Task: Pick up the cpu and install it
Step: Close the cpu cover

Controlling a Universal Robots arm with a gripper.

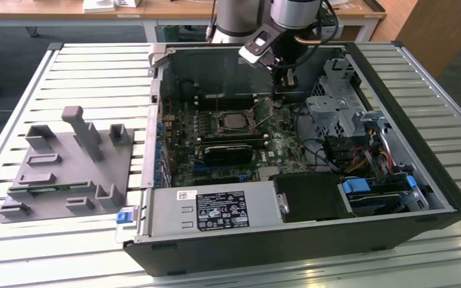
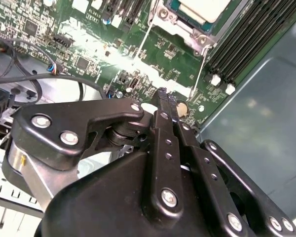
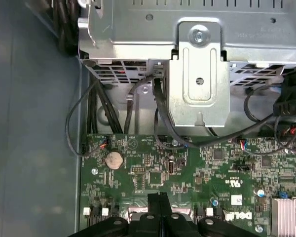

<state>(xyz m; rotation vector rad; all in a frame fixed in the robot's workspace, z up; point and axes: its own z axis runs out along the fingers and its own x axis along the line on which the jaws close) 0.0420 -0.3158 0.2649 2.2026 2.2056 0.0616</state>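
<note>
You've got the gripper [image 2: 164,95] low over the motherboard [image 3: 187,168], jaws pressed together on nothing — the cpu [image 1: 232,120] lies in its socket, just to the exterior view's left of the fingertips.

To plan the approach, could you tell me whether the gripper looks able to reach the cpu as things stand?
Probably yes: the cpu lies exposed in its socket with nothing above it, and the gripper, fingers shut, is close beside it.

Cpu [image 1: 232,121]: small flat square, silver-grey top, pale rim. Lies level, face up, inside socket [image 2: 200,32] mid-motherboard [image 1: 283,147]. Appears seated; latch state unclear.
</note>
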